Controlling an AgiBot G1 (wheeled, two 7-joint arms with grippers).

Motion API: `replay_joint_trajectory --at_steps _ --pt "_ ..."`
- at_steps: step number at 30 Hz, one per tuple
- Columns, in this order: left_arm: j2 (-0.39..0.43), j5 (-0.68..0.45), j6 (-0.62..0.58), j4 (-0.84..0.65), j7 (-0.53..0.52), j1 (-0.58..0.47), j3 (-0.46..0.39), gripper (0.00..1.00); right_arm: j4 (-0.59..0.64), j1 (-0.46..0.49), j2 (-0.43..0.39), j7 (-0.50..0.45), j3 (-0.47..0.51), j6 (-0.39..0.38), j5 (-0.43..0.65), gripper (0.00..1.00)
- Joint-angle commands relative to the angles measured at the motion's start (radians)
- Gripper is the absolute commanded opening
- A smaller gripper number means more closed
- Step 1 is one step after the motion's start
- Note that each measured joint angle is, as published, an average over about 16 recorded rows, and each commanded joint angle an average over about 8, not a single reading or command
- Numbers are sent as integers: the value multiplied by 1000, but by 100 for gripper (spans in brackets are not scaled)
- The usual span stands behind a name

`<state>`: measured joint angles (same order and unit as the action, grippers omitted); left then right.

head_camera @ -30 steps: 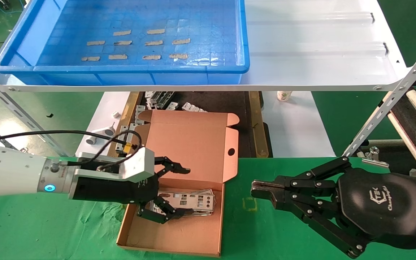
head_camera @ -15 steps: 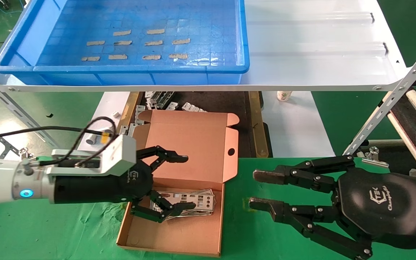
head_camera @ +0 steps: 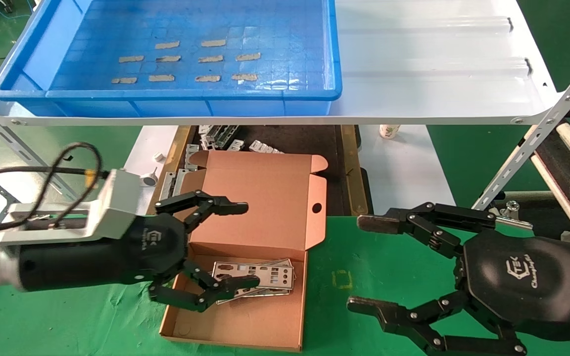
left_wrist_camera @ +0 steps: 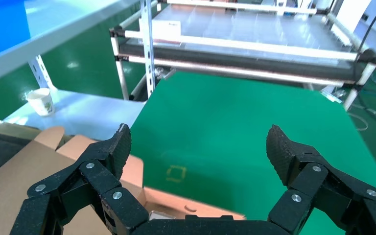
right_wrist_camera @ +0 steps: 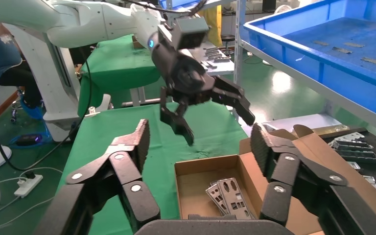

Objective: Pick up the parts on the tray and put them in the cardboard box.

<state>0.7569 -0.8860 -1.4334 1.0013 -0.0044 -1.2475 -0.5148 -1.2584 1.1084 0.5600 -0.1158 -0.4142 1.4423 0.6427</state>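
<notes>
The blue tray (head_camera: pixel 37 54) on the white shelf holds only tan tape strips, no parts. Several silver parts (head_camera: pixel 260 274) lie stacked in the open cardboard box (head_camera: pixel 245 326) on the green table; they also show in the right wrist view (right_wrist_camera: pixel 230 196). My left gripper (head_camera: pixel 243 244) is open and empty above the box's left side, over the parts. It also shows in the right wrist view (right_wrist_camera: pixel 215 120). My right gripper (head_camera: pixel 366 262) is open and empty over the green table, right of the box.
The white shelf (head_camera: pixel 428 74) overhangs the far side. Loose metal pieces (head_camera: pixel 220 138) lie on the dark surface behind the box. A paper cup (head_camera: pixel 389 131) stands beyond the table. A slotted metal strut (head_camera: pixel 532 143) slants at the right.
My left gripper drew back to the left and rose off the parts, still open. My right gripper went from shut to wide open.
</notes>
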Motion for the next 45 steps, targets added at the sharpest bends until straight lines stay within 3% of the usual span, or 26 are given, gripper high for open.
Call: replay_joint_trajectory --at_steps 1,23,45 --pt "-13 14 -6 26 -17 16 21 100 0 0 0 0 0 0 0 100" --pt "-150 160 -64 291 -186 177 241 100 0 0 0 0 0 0 0 100" --pt "-148 158 -64 287 -184 176 239 100 0 0 0 0 0 0 0 100"
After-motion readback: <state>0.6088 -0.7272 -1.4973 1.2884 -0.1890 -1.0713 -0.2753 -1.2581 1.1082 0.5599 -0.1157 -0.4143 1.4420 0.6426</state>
